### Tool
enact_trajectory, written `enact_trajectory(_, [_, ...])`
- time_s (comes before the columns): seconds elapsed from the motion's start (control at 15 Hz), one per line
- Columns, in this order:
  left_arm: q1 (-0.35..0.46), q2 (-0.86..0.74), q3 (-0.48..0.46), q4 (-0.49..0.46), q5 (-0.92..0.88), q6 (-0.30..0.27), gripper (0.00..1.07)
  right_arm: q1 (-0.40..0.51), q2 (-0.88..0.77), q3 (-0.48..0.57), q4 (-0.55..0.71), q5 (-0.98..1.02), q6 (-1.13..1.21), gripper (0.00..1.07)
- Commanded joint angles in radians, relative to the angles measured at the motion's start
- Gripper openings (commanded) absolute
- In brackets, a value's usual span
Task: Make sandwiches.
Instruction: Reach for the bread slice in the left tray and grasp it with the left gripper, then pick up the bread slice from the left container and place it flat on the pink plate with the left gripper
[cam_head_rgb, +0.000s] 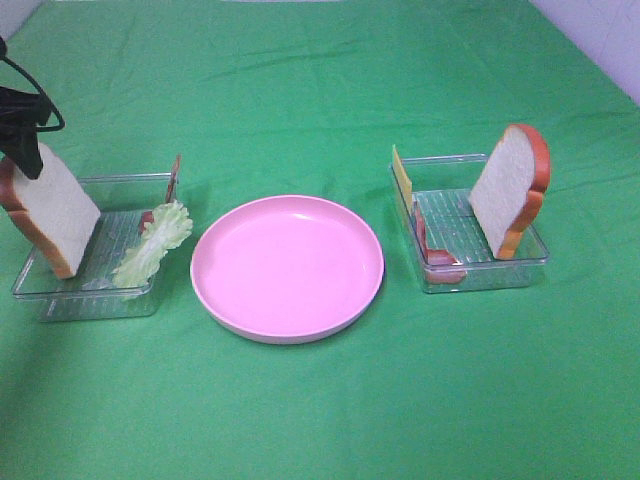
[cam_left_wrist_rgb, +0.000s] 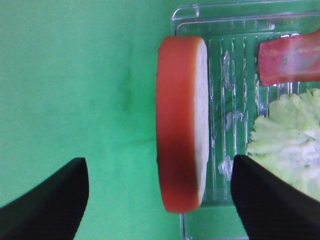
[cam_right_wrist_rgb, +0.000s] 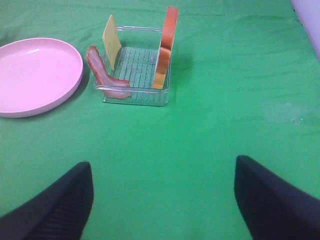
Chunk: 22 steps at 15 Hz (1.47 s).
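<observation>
The left hand (cam_left_wrist_rgb: 160, 165) is open above the bread slice (cam_left_wrist_rgb: 182, 122), at nine o'clock of the plate (cam_head_rgb: 290, 262). The slice is probably light and stiff, so pinch its flat faces.

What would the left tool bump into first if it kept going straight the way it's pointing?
Probably the white toy bread slice with the orange-brown crust, standing on edge at the end of the clear plastic tray. It sits between the open fingers of the left tool, though how far ahead is unclear.
</observation>
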Motion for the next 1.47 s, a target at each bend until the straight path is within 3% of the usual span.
enact_trajectory(0.07, [-0.018,0.075,-0.009,-0.032,-0.081,0.001,0.73,-0.004,-0.014,0.003,0.000,-0.006,-0.012,0.74])
enact_trajectory(0.27, [-0.018,0.105,-0.009,-0.057,-0.111,0.001,0.59,-0.004,-0.014,0.003,0.000,-0.006,-0.012,0.74])
enact_trajectory(0.6, [-0.018,0.104,-0.009,-0.062,-0.120,-0.003,0.00,-0.004,-0.014,0.003,0.000,-0.006,-0.012,0.74])
enact_trajectory(1.07, [-0.018,-0.104,-0.011,-0.100,-0.058,-0.003,0.00,-0.004,-0.014,0.003,0.000,-0.006,-0.012,0.74])
enact_trajectory(1.27, [-0.018,-0.271,-0.011,-0.276,-0.031,0.026,0.00,-0.004,-0.014,0.003,0.000,-0.006,-0.012,0.74])
enact_trajectory(1.33, [-0.018,-0.297,-0.011,-0.356,-0.031,0.065,0.00,-0.004,-0.014,0.003,0.000,-0.006,-0.012,0.74])
enact_trajectory(1.47, [-0.018,-0.306,-0.011,-0.579,-0.018,0.197,0.00,-0.004,-0.014,0.003,0.000,-0.006,-0.012,0.74])
